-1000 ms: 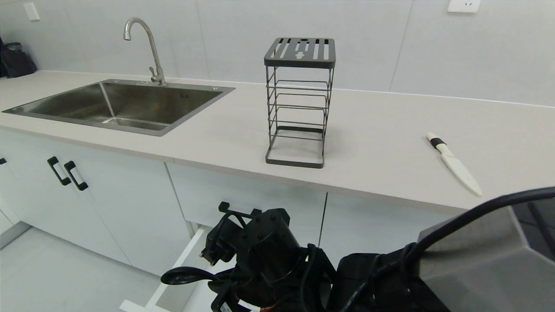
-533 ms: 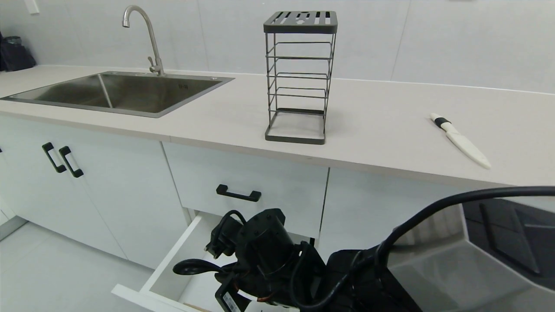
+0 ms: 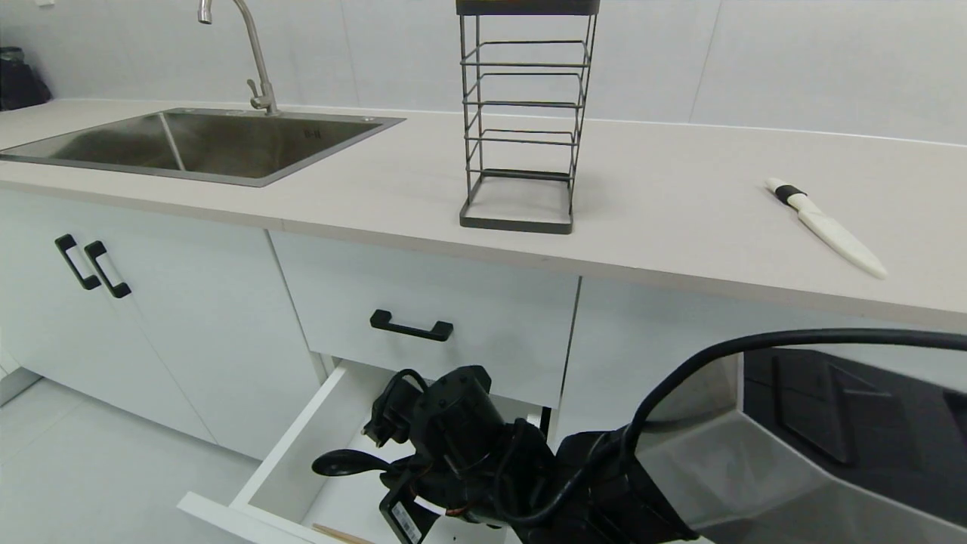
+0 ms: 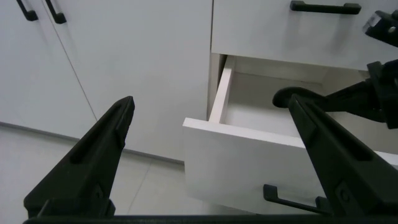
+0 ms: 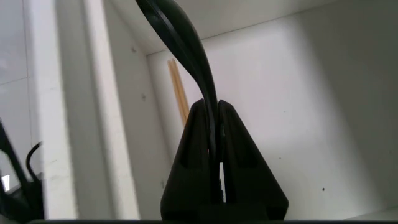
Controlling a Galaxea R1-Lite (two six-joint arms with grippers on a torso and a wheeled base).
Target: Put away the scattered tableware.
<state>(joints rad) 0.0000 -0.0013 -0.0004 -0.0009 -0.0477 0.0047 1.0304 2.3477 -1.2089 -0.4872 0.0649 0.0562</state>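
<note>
Left gripper (image 4: 209, 102) first: fingers spread wide, nothing between them, hanging low in front of the cabinets, back from the front panel of the open drawer (image 3: 281, 459). Up on the counter (image 3: 680, 196) at my 10 o'clock I've got the sink (image 3: 189, 143), tap at its back edge. Down at 6 o'clock the drawer is pulled out under a shut one, and my right gripper (image 5: 216, 109) hangs over it, fingers pressed together on the handle of the black spoon (image 5: 180, 43). The spoon is level, bowl poking out to the left above the drawer's inside, not touching the floor of it. Two pale sticks (image 5: 179, 93) lie in the drawer against its wall. At 12 o'clock the wire rack (image 3: 521, 113) stands upright near the counter's front edge. Over at 2 o'clock, well apart from the rack, the white knife (image 3: 827, 227) lies flat on the counter, with a black band on the end toward the wall.
</note>
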